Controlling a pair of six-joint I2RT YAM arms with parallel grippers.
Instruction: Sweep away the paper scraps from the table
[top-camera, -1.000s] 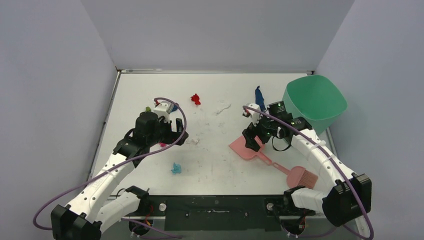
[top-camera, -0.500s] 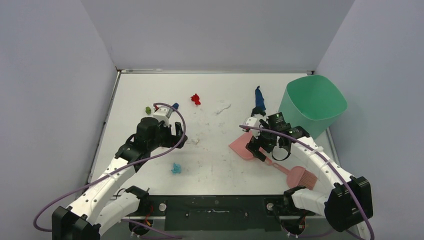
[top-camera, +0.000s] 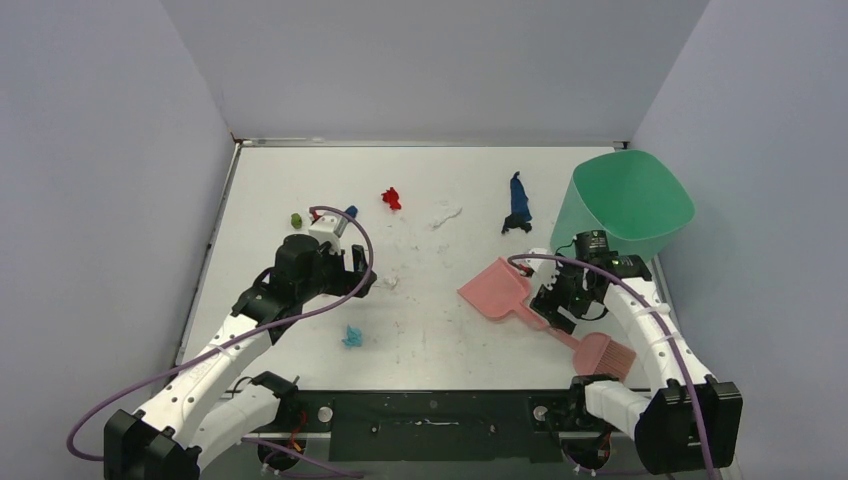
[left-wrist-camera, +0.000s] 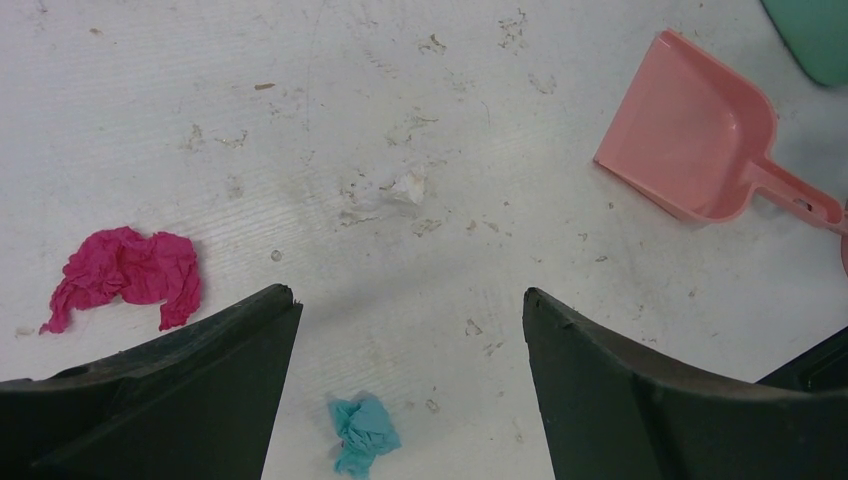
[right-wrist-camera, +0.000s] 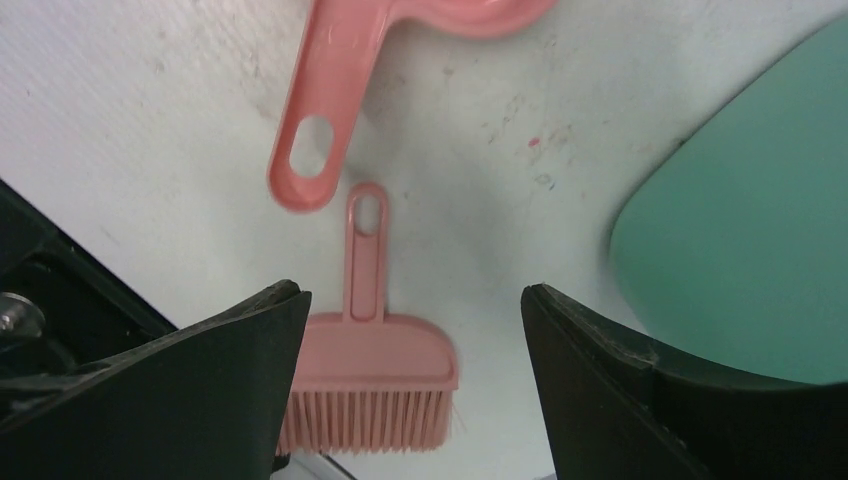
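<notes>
Top view: paper scraps lie scattered on the table (top-camera: 300, 170). A red scrap (top-camera: 391, 198), green scrap (top-camera: 296, 219), white scrap (top-camera: 445, 214) and dark blue scrap (top-camera: 517, 205) sit on the far half, a cyan scrap (top-camera: 352, 336) nearer. Left gripper (top-camera: 358, 278) is left of centre. Right gripper (top-camera: 556, 308) is over the handle of the pink dustpan (top-camera: 497, 288), with the brush (top-camera: 603, 353) near and the green bin (top-camera: 630, 205) beyond. Left wrist: jaws apart, empty, with a magenta scrap (left-wrist-camera: 125, 275) beside the left finger. Right wrist: jaws apart, holding nothing, above the brush.

One dustpan (top-camera: 497, 288), one brush (top-camera: 603, 354), one green bin (top-camera: 630, 205), two arms (top-camera: 230, 335) — at least seven paper scraps (top-camera: 391, 198).
</notes>
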